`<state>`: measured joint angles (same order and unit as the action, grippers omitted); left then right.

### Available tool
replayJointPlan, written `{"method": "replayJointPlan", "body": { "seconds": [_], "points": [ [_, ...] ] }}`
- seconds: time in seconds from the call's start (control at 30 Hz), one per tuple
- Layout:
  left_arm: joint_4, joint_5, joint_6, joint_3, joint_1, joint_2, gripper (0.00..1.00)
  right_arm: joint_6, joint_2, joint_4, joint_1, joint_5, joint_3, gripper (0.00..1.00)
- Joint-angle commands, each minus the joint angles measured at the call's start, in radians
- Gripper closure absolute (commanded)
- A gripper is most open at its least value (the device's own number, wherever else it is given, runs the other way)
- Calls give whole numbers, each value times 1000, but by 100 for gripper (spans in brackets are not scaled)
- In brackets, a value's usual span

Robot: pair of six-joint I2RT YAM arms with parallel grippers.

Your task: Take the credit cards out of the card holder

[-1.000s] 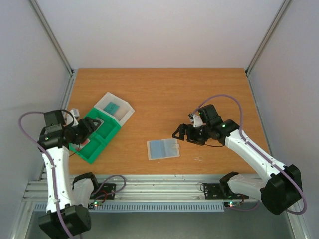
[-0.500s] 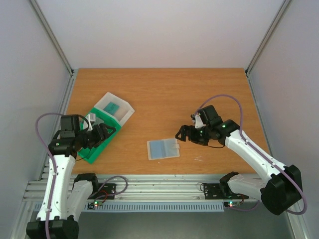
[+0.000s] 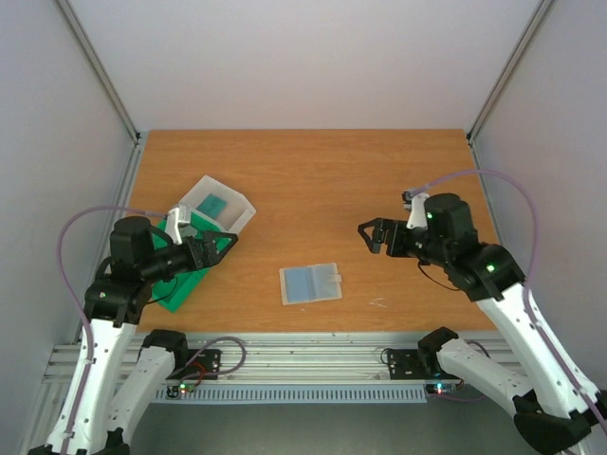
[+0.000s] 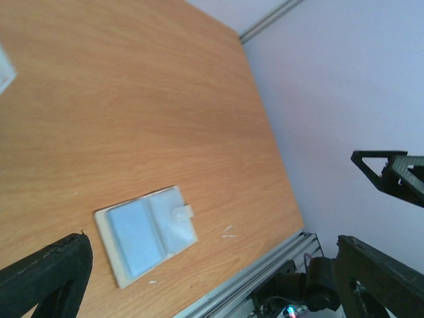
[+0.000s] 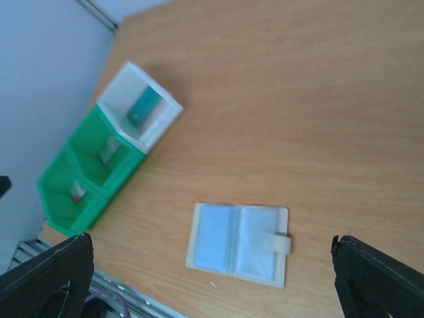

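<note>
The small, flat, pale translucent two-panelled card holder (image 3: 310, 283) lies open and flat on the orange-brown wooden table (image 3: 313, 180), near the front edge and about midway between the two arms. Its long axis runs roughly left to right across the table, slightly skewed. One panel is tinted blue (image 5: 215, 237) and may have a card under the film, though I cannot tell for sure. The clearer panel with the small side tab (image 5: 283, 244) points toward the right arm (image 3: 465, 256). The right arm's jaws are spread wide and empty, held above the table, beyond the holder and to its right. The left arm's jaws are also spread and holding nothing, over the right edge of the green plastic compartmented tray (image 5: 66, 225), at its far end, with the holder off to their right. Of the two, the right arm's jaws look somewhat closer, and they face the tab end, so the reach seems likelier from that side. One teal rectangular credit card (image 5: 141, 106) rests in the clear plastic box (image 3: 242, 213) next to the tray.
</note>
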<state>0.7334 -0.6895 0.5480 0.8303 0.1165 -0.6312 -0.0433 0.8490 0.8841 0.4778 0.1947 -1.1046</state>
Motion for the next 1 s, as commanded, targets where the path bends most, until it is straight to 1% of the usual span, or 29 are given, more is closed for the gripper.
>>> {"method": "replayJointPlan", "body": {
  "seconds": [0.0,0.13,0.23,0.37,0.47,0.63,0.97],
  "points": [
    [-138,41,14,71,87,0,1,27,-45,36,-2,-42,-60,2],
    [-135,111,-15,151,162,-34,1,-2,-43,62,-2,-45,-99,1],
    [-121,145,-46,203,210,-77,1,-31,-48,59,-2,-47,-98,1],
    [-116,232,-68,233,303,-127,1,-54,-57,61,-2,-48,-99,2],
    [-105,287,-87,254,351,-143,1,-61,-68,66,-2,-46,-94,2],
    [-135,309,-84,242,357,-123,1,-67,-93,67,-2,-45,-76,2],
    [-153,361,-116,182,359,-3,1,-90,-130,57,-2,-29,-32,2]
  ]
}}
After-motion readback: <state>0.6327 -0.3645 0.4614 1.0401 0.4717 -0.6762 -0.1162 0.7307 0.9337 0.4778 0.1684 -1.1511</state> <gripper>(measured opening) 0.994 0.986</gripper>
